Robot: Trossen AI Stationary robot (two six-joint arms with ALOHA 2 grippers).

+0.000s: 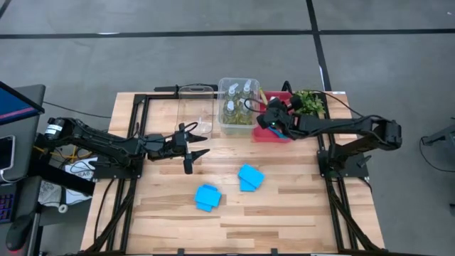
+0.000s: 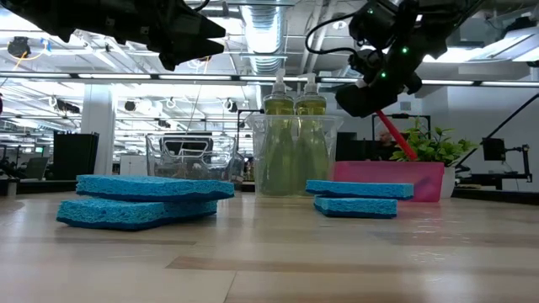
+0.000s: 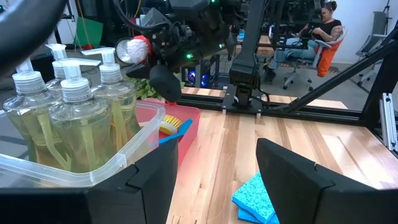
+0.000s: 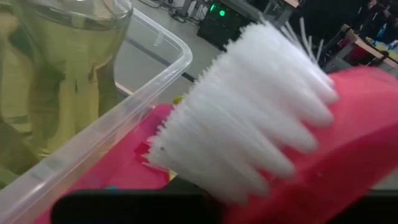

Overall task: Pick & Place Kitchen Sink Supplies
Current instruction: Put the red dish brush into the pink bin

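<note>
Wooden table (image 1: 298, 213) carries two stacks of blue sponges (image 1: 207, 197); right gripper (image 1: 274, 122) is clamped on the red brush (image 4: 273, 143) over the red bin (image 2: 387, 178), beside the bottles (image 1: 238, 103); left gripper (image 1: 193, 149) hovers spread, empty

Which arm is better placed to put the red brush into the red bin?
The right arm. The right gripper is shut on the red brush and hangs over the red bin. The left gripper is open and empty, out over the table, beside the sponges.
</note>
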